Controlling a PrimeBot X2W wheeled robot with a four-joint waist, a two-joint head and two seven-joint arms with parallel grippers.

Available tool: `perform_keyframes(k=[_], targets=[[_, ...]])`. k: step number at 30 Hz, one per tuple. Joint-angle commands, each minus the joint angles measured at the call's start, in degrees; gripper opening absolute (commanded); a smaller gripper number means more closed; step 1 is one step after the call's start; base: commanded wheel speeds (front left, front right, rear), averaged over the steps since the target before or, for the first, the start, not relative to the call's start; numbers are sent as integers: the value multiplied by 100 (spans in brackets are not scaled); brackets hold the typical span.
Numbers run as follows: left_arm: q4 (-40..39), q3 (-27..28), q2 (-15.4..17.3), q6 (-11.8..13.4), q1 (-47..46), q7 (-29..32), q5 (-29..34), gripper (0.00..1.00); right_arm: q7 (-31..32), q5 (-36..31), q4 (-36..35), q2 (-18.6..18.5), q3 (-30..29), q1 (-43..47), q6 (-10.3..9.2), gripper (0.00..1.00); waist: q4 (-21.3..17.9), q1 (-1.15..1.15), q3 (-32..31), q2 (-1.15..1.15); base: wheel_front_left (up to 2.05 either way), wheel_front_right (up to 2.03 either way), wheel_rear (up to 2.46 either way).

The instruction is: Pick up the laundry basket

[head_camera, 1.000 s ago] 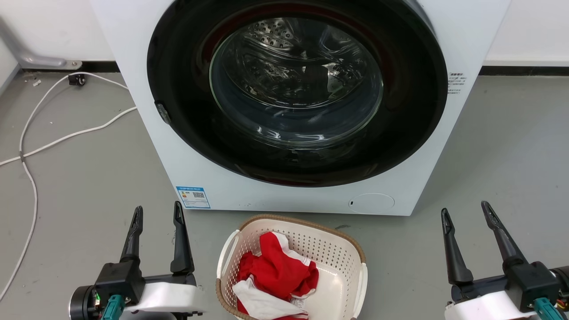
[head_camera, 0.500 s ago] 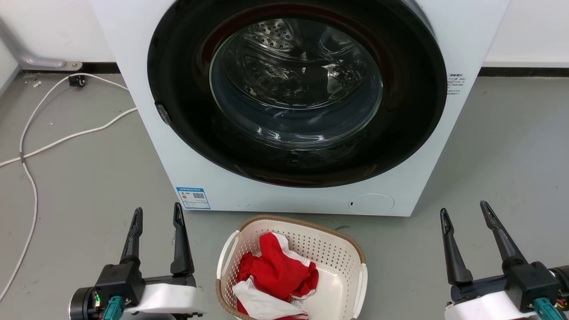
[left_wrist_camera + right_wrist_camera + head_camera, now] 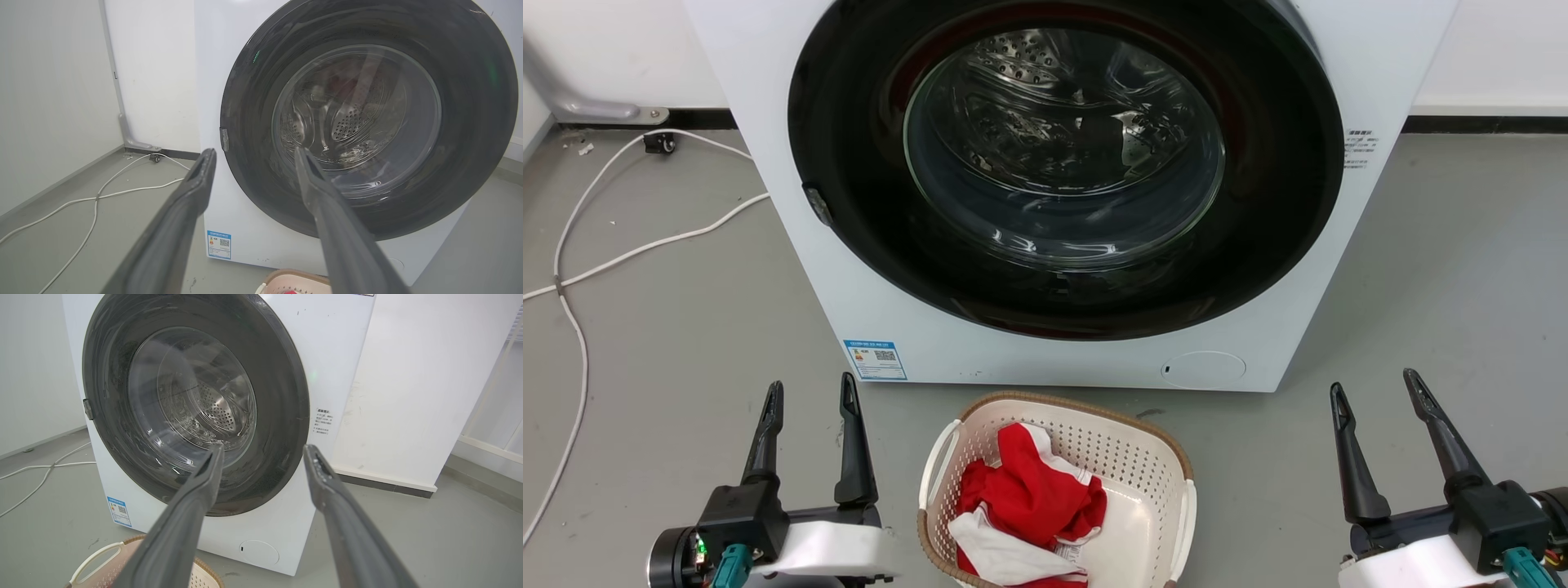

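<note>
One washer (image 3: 1062,204), white, front-loading, at the far side of the grey floor (image 3: 670,327). One laundry basket (image 3: 1078,406), on the floor just before it, holding red-and-white cloth (image 3: 1029,490). Pair: left gripper (image 3: 812,384) and right gripper (image 3: 1373,382), fingers spread, empty, flanking the basket and apart from it.

Grey floor (image 3: 1421,286), smooth and lightly scuffed, meeting white walls along a dark skirting strip. A white washing machine (image 3: 1062,188) stands on it against the far wall. Just in front of the machine, near its lower edge, sits a cream laundry basket (image 3: 1131,465) with a brown rim. To the left, a white cable (image 3: 654,243) lies in loose curves across the floor, one branch running toward a small dark object (image 3: 658,143) beside the wall.
</note>
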Motion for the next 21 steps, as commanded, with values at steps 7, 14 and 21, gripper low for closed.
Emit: perform_keyframes(k=[7, 14, 21], targets=[[112, 73, 12, -138, -177, -16, 242, 100, -16, -6, -1, -21, 4, -19, -2, 100, -23, 0, 79, 0, 0, 0, 0], [396, 231, 29, -375, -559, -15, 498, 100, -15, -18, 128, -20, 84, -259, -2, 100, -68, 0, 401, 0, 0, 0, 0], [1313, 347, 367, -615, -1556, -13, 767, 100, -14, 140, 675, -18, 264, -1060, -2, 100, -214, 0, 1143, 0, 0, 0, 0]])
